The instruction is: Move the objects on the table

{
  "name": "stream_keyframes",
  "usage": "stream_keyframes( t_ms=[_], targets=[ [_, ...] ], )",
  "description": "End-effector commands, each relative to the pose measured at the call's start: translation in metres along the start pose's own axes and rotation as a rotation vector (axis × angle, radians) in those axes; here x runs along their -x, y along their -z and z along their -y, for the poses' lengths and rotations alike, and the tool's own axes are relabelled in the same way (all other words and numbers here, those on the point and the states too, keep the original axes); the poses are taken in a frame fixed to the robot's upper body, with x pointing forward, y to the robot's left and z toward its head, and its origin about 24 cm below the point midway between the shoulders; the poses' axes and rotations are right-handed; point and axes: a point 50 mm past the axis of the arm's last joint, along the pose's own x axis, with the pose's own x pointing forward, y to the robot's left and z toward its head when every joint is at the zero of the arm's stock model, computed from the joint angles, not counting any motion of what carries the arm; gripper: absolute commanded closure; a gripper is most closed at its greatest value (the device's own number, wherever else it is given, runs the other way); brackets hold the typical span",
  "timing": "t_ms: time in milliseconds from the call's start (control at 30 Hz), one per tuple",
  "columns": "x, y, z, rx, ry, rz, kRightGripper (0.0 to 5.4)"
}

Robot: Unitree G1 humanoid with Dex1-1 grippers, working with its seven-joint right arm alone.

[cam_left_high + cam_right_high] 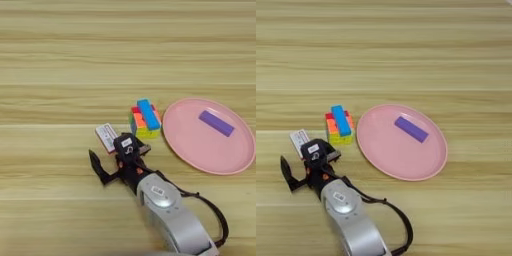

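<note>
- Black and spread wide, the two fingers of the right gripper [112,157] stand apart over the table [50,75]: one finger [96,165] reaches out to the left, low over bare wood, and the other sits to the right of the wrist block, close to the cube. Nothing is held between them.
- The white box with its red edge lies flat just above the gripper, partly hidden by the black wrist; whether the gripper touches it I cannot tell.
- If the box is the target, as it seems, the step calls for care: it is thin and flat, so the fingers should straddle its short sides and come low before closing, or it will likely skid away.
- Right of the box stands the multicoloured cube [142,125] with the blue bar [148,113] resting on top. A sweep toward the right could knock the bar off, so the approach is better kept clear of the cube.
- Further right is the pink plate [200,155], with the purple block [216,123] lying in its upper part. It looks a fair place for the box, lifted over the rim.
</note>
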Motion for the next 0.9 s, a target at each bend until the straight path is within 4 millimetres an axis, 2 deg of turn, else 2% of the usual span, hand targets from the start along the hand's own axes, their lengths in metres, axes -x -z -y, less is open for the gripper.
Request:
stream_keyframes(
  t_ms=[33,233,567,900],
  targets=[
    [-0.001,-0.023,-0.001,0.021,-0.005,0.115,0.03],
    [0.003,-0.03,-0.006,0.035,-0.032,0.151,0.03],
    [0.03,-0.066,-0.019,0.082,-0.109,0.299,0.03],
    [0.045,-0.089,-0.005,0.117,-0.068,0.395,0.03]
  ],
)
